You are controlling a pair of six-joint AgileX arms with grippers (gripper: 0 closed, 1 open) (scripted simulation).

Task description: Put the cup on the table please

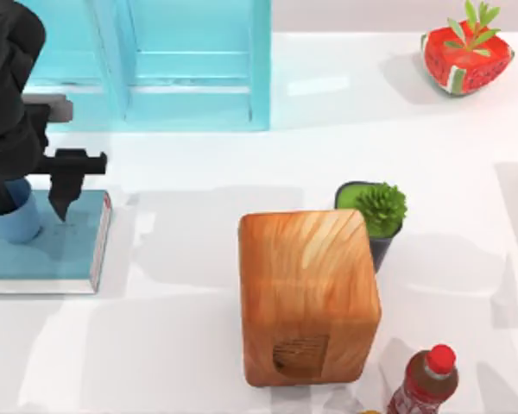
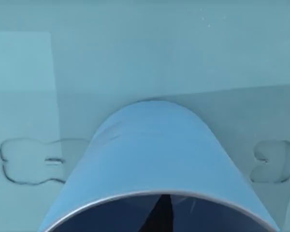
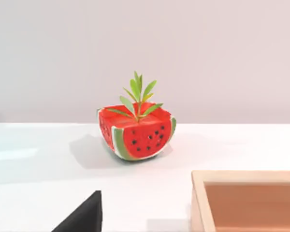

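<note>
Here, at the far left of the top view, we are holding our left gripper (image 1: 43, 194) over the teal book (image 1: 69, 246), and the cup (image 1: 17, 220) is sitting partly under our arm, its base seemingly on the book's cover rather than on the white worktop (image 1: 198, 362). One dark finger (image 1: 66, 185) is hanging just beside the cup on its right; the other is hidden by the arm, so we cannot tell whether the gripper is clenched on the cup or released. We are judging that we are positioned this way because the cup has to go down on the book's cover.

The cup itself is looking small, plain and light blue, tapered, with no handle. In the left wrist view its smooth wall (image 2: 154, 154) is running away from the camera and a thin pale rim (image 2: 159, 195) is curving around a darker inside, with the teal cover behind it.

Moving rightward, the translucent blue shelf unit (image 1: 190, 65) is standing at the back, then the big wooden block (image 1: 306, 293) in the middle with the dark pot and green plant (image 1: 380, 211) touching its far corner, a red-capped bottle (image 1: 425, 384) at the front, and a watermelon planter (image 1: 464, 56) at the far right. Our right arm is idling, its wrist camera facing that planter (image 3: 136, 135).
</note>
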